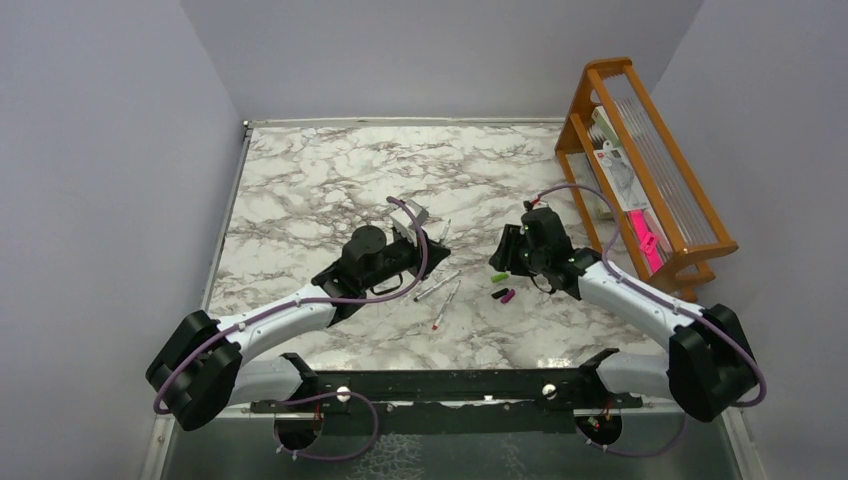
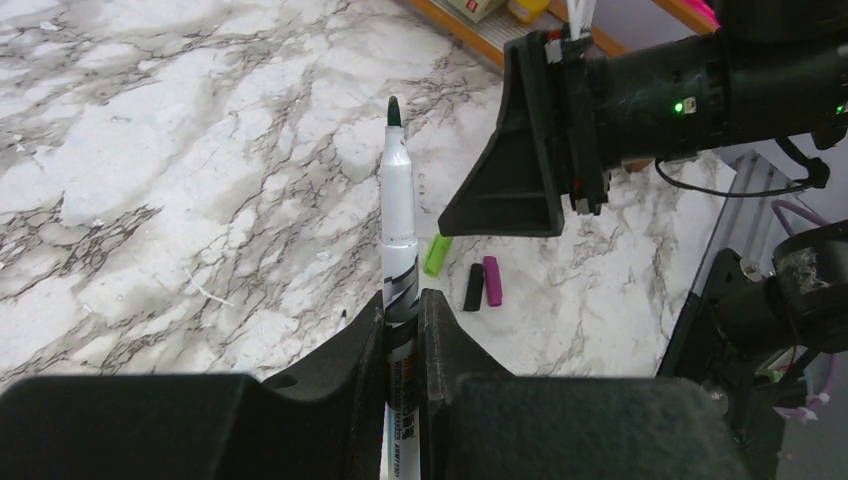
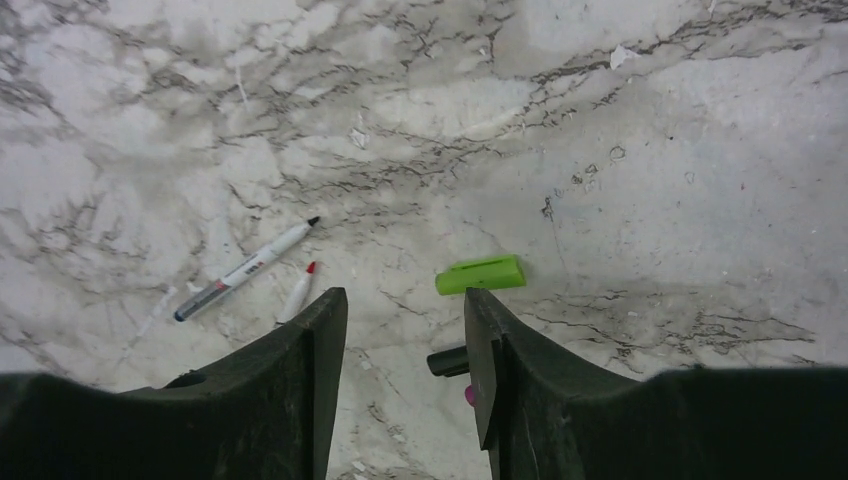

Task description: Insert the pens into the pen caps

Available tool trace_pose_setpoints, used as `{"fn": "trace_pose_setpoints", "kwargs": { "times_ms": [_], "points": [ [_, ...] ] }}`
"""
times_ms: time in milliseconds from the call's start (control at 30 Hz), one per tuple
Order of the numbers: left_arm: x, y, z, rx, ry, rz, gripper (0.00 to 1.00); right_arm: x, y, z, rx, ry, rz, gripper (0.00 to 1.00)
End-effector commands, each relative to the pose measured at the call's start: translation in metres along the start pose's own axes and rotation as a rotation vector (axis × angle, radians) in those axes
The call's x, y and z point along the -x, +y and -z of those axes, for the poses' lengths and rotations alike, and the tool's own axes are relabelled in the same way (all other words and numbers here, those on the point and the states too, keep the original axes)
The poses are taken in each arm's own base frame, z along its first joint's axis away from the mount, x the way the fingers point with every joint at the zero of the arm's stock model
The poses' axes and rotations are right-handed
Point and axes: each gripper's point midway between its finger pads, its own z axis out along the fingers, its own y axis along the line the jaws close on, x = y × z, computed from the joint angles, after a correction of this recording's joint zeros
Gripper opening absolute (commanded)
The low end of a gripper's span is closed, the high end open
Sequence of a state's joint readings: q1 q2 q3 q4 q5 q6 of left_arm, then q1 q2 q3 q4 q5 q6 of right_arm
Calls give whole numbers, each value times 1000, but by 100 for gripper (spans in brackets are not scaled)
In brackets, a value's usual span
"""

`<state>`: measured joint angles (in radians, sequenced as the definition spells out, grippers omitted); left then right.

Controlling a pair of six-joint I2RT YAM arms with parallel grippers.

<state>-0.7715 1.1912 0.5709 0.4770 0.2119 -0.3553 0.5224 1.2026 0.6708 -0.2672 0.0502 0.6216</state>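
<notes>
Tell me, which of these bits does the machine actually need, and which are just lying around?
Needed for the job:
- held pen in the left gripper
- black-tipped pen and red-tipped pen, loose on the table
- green cap, black cap, magenta cap

Just lying about:
- wooden rack at the table's right edge
- pink item and packets in that rack

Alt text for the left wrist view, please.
The left gripper clamps a dark-tipped pen pointing away from the camera. Beyond, the right gripper hangs above a green cap, a black cap and a magenta cap on the marble table.
</notes>
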Motion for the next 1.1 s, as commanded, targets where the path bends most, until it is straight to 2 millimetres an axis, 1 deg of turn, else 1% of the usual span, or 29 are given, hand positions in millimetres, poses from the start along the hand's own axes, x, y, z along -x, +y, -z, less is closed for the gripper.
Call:
{"fn": "trace_pose_setpoints", "kwargs": {
  "times_ms": [0, 67, 100, 133, 300, 333, 400, 533, 600, 700, 733, 867, 1067],
  "points": [
    [9, 12, 2, 72, -23, -11, 0, -3, 7, -12, 2, 55, -38, 52],
    [8, 15, 2, 86, -18, -5, 0, -6, 2, -14, -32, 63, -66, 53],
    [8, 16, 3, 93, -19, -3, 0, -6, -4, -14, -67, 56, -86, 54],
    [7, 17, 3, 101, -19, -2, 0, -6, -9, -12, -100, 47, -119, 54],
    [6, 25, 1, 141, -20, 7, 0, -1, -21, -3, -176, -25, -249, 56],
    [6, 26, 0, 143, -18, 11, 0, 0, -24, -2, -200, -32, -269, 58],
    [6, 26, -2, 144, -14, 17, 0, 3, -25, 0, -245, -39, -289, 61],
    [7, 28, -4, 157, -17, 26, 0, 3, -34, 0, -376, -32, -286, 67],
    [7, 30, -4, 167, -18, 27, 0, -1, -32, -3, -398, -14, -288, 67],
    [7, 33, -4, 183, -17, 28, 0, -7, -24, -9, -404, 9, -331, 60],
    [6, 33, -4, 186, -16, 27, 0, -10, -21, -11, -403, 19, -351, 59],
    [7, 35, -1, 200, -22, 26, 0, -20, -16, -17, -395, 52, -405, 59],
    [7, 37, 1, 213, -23, 24, 0, -28, -13, -24, -352, 53, -429, 57]
  ]
}}
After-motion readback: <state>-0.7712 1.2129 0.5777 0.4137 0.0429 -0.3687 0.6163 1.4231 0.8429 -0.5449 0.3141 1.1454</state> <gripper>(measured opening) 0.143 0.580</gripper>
